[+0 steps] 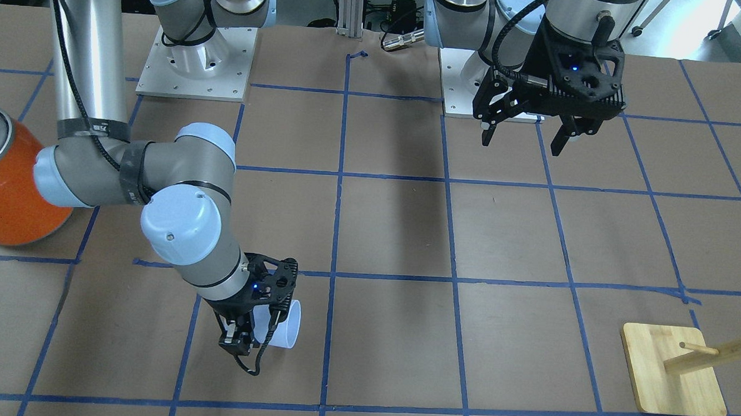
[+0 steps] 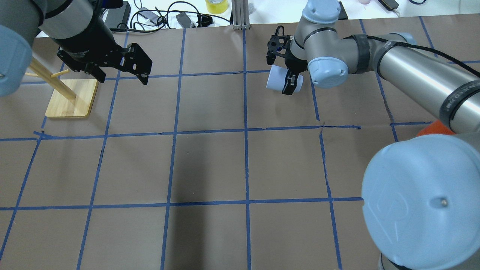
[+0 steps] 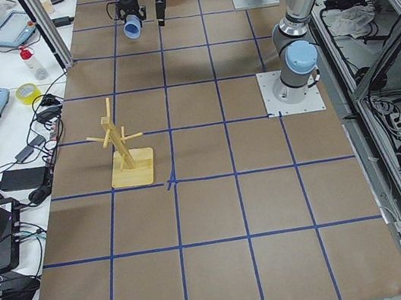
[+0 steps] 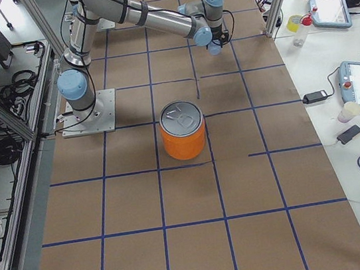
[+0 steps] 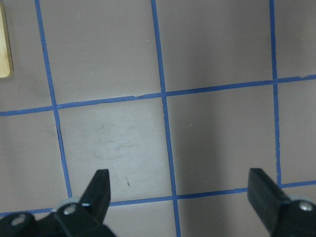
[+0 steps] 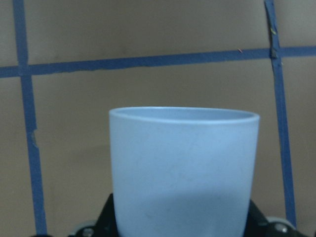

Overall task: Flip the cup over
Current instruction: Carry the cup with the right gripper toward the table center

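The cup (image 1: pixel 287 326) is a small pale blue-white tumbler, held on its side close above the brown table. My right gripper (image 1: pixel 258 339) is shut on the cup near its base. In the overhead view the cup (image 2: pixel 275 78) points its mouth to the left from the right gripper (image 2: pixel 288 80). In the right wrist view the cup (image 6: pixel 182 168) fills the middle, rim at the top of the picture. I cannot tell whether it touches the table. My left gripper (image 1: pixel 524 136) hangs open and empty above the table; it also shows in the overhead view (image 2: pixel 123 73) and the left wrist view (image 5: pixel 180 192).
A large orange can (image 1: pixel 9 180) with a silver top stands on the robot's right side, also in the exterior right view (image 4: pixel 183 131). A wooden peg rack (image 1: pixel 672 377) on a square base stands on the robot's left side, near the left gripper in the overhead view (image 2: pixel 71 99).
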`<state>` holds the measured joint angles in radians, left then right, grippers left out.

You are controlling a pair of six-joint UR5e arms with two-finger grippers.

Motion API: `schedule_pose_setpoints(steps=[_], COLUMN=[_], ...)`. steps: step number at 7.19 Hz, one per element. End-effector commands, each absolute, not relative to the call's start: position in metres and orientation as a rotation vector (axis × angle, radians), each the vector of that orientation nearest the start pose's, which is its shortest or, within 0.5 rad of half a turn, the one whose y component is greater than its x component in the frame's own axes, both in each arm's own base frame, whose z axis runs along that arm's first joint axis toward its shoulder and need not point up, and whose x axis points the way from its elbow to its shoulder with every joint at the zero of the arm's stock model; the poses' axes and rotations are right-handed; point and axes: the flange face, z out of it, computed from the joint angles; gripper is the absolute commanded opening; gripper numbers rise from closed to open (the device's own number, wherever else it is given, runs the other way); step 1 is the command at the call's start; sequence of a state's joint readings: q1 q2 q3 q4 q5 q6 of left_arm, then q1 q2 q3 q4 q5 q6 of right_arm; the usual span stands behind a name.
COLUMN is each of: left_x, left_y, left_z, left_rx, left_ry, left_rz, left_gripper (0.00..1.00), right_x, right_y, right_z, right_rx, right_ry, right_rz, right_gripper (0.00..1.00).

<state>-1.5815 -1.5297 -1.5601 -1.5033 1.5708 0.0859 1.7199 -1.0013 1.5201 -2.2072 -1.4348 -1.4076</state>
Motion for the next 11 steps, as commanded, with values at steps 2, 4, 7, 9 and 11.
schedule_pose_setpoints(steps=[2,4,7,9,11], left_x=[-0.138,-0.138,-0.138,-0.138,-0.138], left_y=[-0.484,-0.484,-0.484,-0.484,-0.484], left_z=[0.521,0.52,0.521,0.521,0.521], left_rx=[0.151,0.151,0.151,0.151,0.151], left_ry=[3.126,3.126,3.126,3.126,3.126], left_rz=[-0.187,-0.185,-0.187,-0.19,-0.19], left_gripper=[1.0,1.0,1.0,1.0,1.0], right_x=[0.312,0.354,0.374,0.377,0.378], right_y=[-0.622,-0.6,-0.598,-0.596,-0.595], right_z=[0.231,0.222,0.198,0.193,0.192], right_rx=[-2.423,-2.448,-2.341,-2.333,-2.285], right_ry=[1.905,1.853,1.976,1.985,2.047], right_rz=[-0.251,-0.24,-0.261,-0.245,-0.232], right_gripper=[0.59,0.59,0.61,0.66,1.0])
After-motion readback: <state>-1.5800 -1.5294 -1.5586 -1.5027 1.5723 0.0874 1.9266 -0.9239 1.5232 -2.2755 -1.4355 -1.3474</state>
